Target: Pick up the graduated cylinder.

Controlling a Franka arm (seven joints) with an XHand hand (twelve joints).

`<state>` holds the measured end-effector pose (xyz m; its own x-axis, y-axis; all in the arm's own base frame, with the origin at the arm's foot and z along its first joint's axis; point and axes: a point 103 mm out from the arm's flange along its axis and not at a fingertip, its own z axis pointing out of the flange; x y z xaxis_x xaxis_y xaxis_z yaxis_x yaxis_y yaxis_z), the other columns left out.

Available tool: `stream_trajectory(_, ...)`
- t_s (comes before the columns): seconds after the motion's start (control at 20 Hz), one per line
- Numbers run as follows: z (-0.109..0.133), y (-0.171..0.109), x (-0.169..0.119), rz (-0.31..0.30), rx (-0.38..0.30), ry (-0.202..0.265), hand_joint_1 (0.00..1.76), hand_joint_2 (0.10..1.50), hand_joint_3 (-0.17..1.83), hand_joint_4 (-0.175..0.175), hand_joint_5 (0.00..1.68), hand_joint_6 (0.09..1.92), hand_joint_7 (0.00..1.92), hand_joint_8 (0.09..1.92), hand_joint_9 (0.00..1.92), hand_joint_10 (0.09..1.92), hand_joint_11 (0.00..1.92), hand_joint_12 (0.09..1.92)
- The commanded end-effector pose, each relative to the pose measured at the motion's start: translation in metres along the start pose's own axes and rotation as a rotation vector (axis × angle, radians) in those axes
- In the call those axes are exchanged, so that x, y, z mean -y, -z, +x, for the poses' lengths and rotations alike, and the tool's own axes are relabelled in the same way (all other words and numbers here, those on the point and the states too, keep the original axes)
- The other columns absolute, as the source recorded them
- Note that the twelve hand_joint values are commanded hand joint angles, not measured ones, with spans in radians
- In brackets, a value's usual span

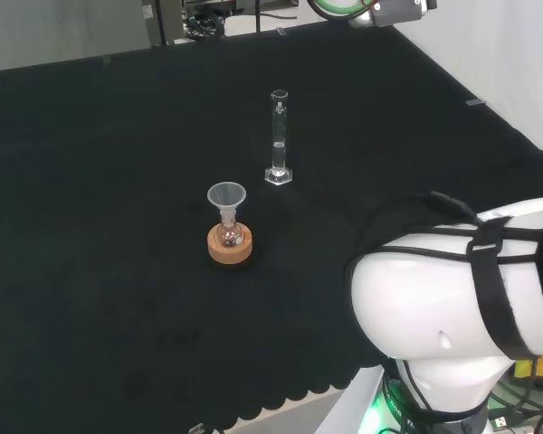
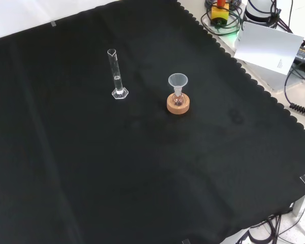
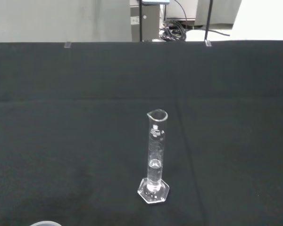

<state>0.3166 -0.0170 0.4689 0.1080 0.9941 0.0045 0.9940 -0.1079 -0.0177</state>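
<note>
I judge the pickup not begun: the graduated cylinder (image 3: 154, 157) stands upright on the surface (image 1: 118, 271) ahead of my wrist camera, untouched (some liquid inside), and I cannot tell the hand's state.

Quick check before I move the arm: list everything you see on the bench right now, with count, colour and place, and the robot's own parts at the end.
graduated cylinder: one, clear, upright on its hexagonal foot, with a little liquid low in the tube; in the front view it stands left of the flask.
flask: one, small, clear, round-bottomed, with something reddish inside, seated in the cork ring.
funnel: one, clear, sitting in the flask's neck.
cork ring: one, tan, the stand under the flask, nearer than the cylinder in the head view.
black cloth: one, covering the bench.
arm link: white, with black cable and strap, at the right of the head view.
</note>
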Motion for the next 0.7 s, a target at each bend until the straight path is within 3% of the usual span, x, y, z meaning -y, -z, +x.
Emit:
stream_trajectory(0.05,-0.023,-0.034,-0.018,0.040,-0.017,-0.049,0.07,1.33,0.14,-0.041,0.22,0.09,0.09,0.09,0.09,0.69,0.00,1.38)
stream_trajectory(0.35,-0.043,-0.072,-0.054,0.066,-0.043,-0.054,0.08,1.32,0.14,-0.041,0.22,0.09,0.09,0.09,0.09,0.69,0.00,1.38)
stream_trajectory(0.7,-0.067,-0.118,-0.115,0.078,-0.085,-0.035,0.12,1.31,0.13,-0.047,0.23,0.09,0.10,0.11,0.10,0.69,0.00,1.38)
